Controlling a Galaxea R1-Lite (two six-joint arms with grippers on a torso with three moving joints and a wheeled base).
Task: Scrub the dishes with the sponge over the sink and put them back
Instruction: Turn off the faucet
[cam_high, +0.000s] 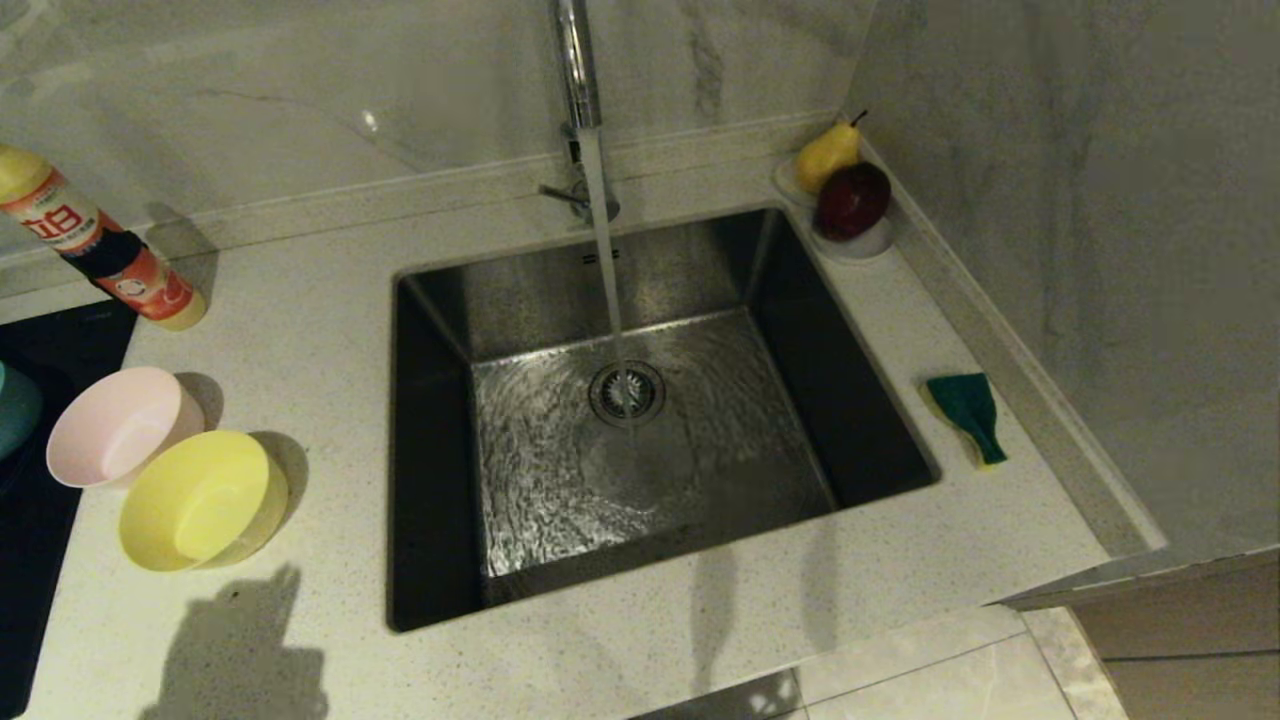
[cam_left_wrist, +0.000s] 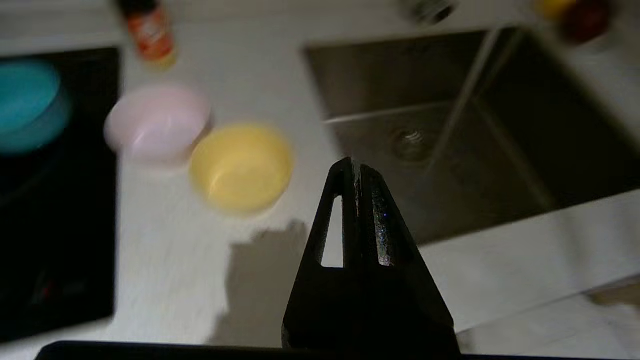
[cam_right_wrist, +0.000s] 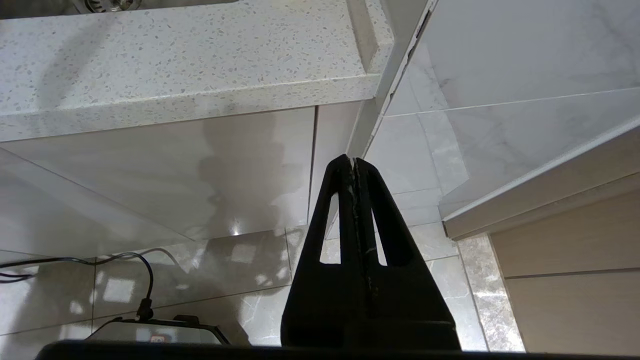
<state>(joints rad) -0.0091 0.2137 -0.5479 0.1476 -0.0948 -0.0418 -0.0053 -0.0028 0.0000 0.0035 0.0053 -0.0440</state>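
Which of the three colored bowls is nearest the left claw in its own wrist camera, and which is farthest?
From the shut left gripper:
1. Yellow bowl, nearest, on the counter beside the sink.
2. Pink bowl, just beyond it, on the counter.
3. Blue bowl, farthest, on the black surface.

1. This is a home kitchen: a square steel sink (cam_high: 640, 420) is set into a pale speckled stone countertop (cam_high: 320, 300), and a chrome tap (cam_high: 578, 70) runs water into it.
2. A black glass hob (cam_high: 40, 480) lies flush in the counter at the robot's left.
3. Marble-look panels (cam_high: 300, 80) line the walls.
4. Household things stand about: a bottle of dish soap (cam_high: 95, 245), plastic bowls (cam_high: 205, 500), a sponge (cam_high: 968, 415), and a small dish of fruit (cam_high: 845, 195) in the corner.
5. Below the counter are plain cabinet fronts (cam_right_wrist: 200, 165) and glossy floor tiles (cam_right_wrist: 240, 280).
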